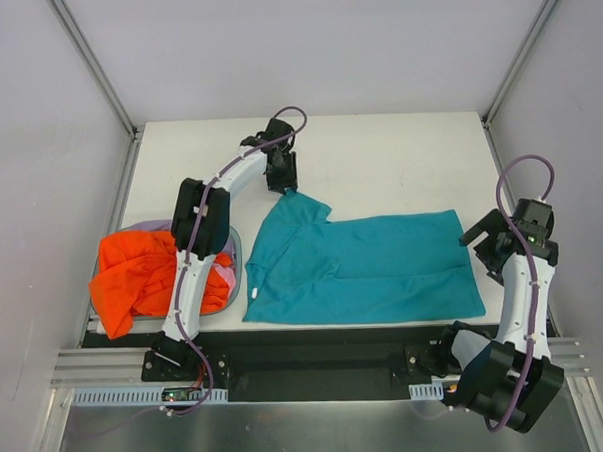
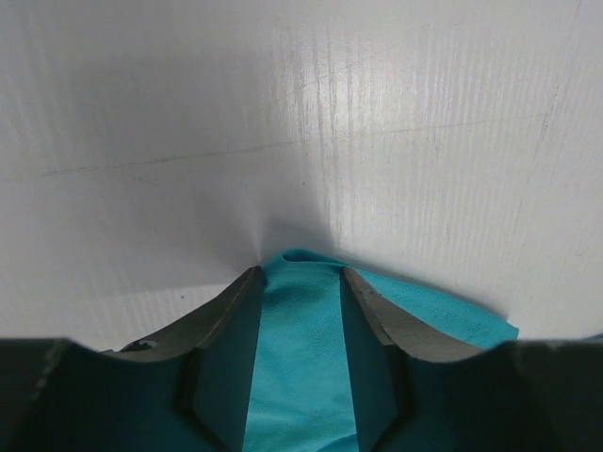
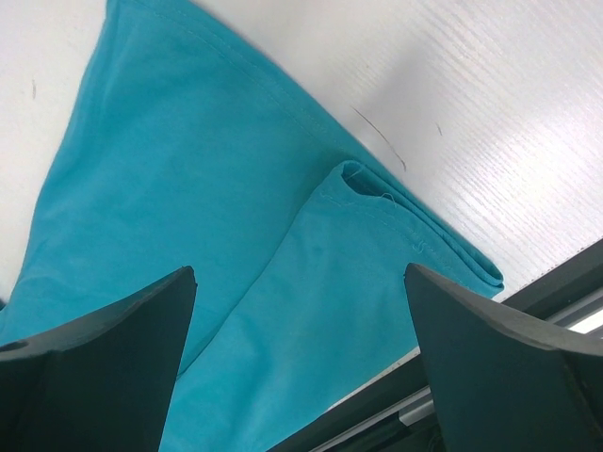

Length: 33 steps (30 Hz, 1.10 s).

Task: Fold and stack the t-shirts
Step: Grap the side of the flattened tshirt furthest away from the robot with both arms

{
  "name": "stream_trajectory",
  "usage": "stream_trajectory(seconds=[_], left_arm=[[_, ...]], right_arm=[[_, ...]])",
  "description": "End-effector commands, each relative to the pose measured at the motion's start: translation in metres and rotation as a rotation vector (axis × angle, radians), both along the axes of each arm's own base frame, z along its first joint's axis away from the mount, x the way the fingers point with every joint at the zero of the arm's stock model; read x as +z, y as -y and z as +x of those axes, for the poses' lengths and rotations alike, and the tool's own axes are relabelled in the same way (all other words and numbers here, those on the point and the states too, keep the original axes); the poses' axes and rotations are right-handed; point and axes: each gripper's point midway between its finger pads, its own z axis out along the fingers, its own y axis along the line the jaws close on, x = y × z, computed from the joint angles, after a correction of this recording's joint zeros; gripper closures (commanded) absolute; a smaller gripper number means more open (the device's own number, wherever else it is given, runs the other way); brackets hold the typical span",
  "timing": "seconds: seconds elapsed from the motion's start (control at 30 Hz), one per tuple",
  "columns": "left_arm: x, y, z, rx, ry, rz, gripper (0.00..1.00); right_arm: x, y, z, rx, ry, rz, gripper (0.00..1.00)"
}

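The teal t-shirt (image 1: 368,265) lies spread flat across the middle of the table, with one sleeve tip pointing up to the far left. My left gripper (image 1: 288,187) stands over that tip. Its fingers (image 2: 231,311) are closing, a narrow gap apart, with teal cloth (image 2: 300,348) raised in a fold between them, not pinched. My right gripper (image 1: 480,240) is wide open and empty, hovering over the shirt's right hem (image 3: 415,240). The orange t-shirt (image 1: 133,273) is bunched at the left on top of the lavender-pink t-shirt (image 1: 224,274).
The orange and pink shirts sit in a grey tray (image 1: 236,289) at the table's left near corner. Metal frame posts (image 1: 94,65) and white walls close in the sides. A black strip and rail (image 1: 317,355) run along the near edge.
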Motion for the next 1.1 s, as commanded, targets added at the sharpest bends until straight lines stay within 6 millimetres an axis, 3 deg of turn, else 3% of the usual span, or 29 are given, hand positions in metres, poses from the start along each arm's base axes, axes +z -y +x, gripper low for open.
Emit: stream_trajectory(seconds=[0.0, 0.07, 0.13, 0.3, 0.57, 0.6, 0.67, 0.7, 0.73, 0.83, 0.87, 0.9, 0.93, 0.97, 1.07], left_arm=[[-0.002, 0.003, -0.005, -0.008, -0.002, 0.037, 0.73], [-0.003, 0.002, -0.005, -0.011, 0.002, 0.046, 0.81], [-0.001, 0.001, -0.005, -0.010, 0.007, 0.053, 1.00], [0.008, 0.001, -0.001, -0.028, 0.039, 0.064, 1.00], [0.059, 0.016, -0.010, -0.110, 0.133, 0.026, 1.00], [0.064, 0.016, -0.012, -0.107, 0.142, 0.021, 1.00], [0.077, 0.016, -0.016, -0.102, 0.174, 0.018, 1.00], [0.081, 0.018, -0.018, -0.103, 0.185, 0.017, 1.00], [0.085, 0.016, -0.023, -0.103, 0.192, 0.018, 1.00], [0.092, 0.021, -0.032, -0.123, 0.207, -0.012, 1.00], [0.093, 0.024, -0.035, -0.138, 0.206, -0.026, 1.00], [0.096, 0.027, -0.036, -0.147, 0.214, -0.043, 1.00], [0.094, 0.029, -0.042, -0.159, 0.204, -0.054, 1.00], [0.095, 0.034, -0.046, -0.169, 0.195, -0.075, 1.00], [0.094, 0.033, -0.052, -0.153, 0.192, -0.081, 1.00]], right_arm=[[-0.008, 0.005, -0.002, -0.007, -0.033, -0.011, 0.03], [-0.009, 0.005, -0.002, -0.006, -0.037, -0.010, 0.03], [-0.007, 0.004, 0.001, 0.004, -0.029, -0.003, 0.03], [-0.006, 0.000, 0.012, 0.039, -0.030, 0.036, 0.03], [-0.002, -0.009, 0.040, 0.112, -0.034, 0.049, 0.01], [0.006, -0.009, 0.050, 0.127, -0.018, 0.029, 0.01], [0.002, -0.015, 0.063, 0.163, -0.052, -0.003, 0.01], [0.012, -0.014, 0.075, 0.172, -0.033, -0.016, 0.01], [0.002, -0.010, 0.078, 0.156, -0.089, -0.020, 0.01], [0.007, 0.004, 0.103, 0.129, -0.094, -0.061, 0.01], [-0.007, 0.009, 0.109, 0.125, -0.142, -0.061, 0.01], [-0.010, 0.012, 0.115, 0.121, -0.158, -0.064, 0.01], [-0.001, 0.016, 0.129, 0.126, -0.138, -0.079, 0.03], [-0.018, 0.016, 0.137, 0.138, -0.185, -0.055, 0.04], [-0.027, 0.020, 0.167, 0.162, -0.207, -0.037, 0.10]])
